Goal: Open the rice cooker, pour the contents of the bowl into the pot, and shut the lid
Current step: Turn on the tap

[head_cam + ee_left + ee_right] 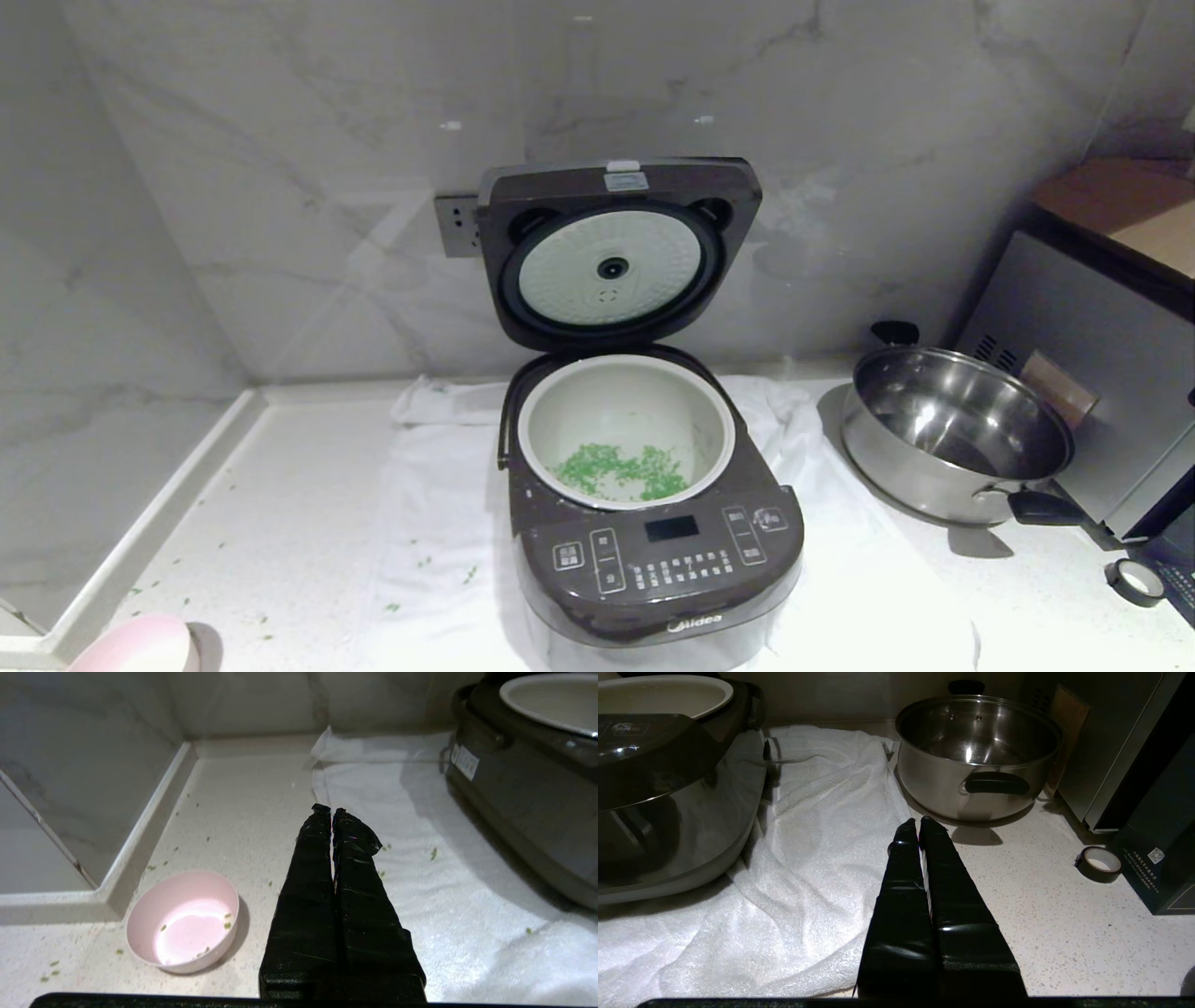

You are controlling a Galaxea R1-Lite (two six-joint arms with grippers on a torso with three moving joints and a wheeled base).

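Pressed shut on nothing, the left gripper (331, 810) fills the lower middle of its wrist view, its taped tips over the seam between bare counter and white towel (420, 868). The right gripper (919, 822) sits the same way in the lower middle of its own view, closed and empty, above the towel's edge; neither arm appears in the head view.

Largest in the head view, at centre, is the rice cooker (653, 569). Its lid (616, 252) stands upright in the upper middle, pale inner plate facing out. Below it the pot (624, 411) sits in the cooker body with the contents (621, 471), green bits, spread over its floor. At right centre a steel pan (952, 434) stands beside a grey oven box (1092, 392).

Smaller, the bowl (183, 921) rests upright on the counter at the lower left of the left wrist view, apart from the cooker, nearly empty but for a few green flecks. A roll of tape (1099, 863) lies at right centre of the right wrist view.

Opening and pouring look done; closing the lid is what remains.
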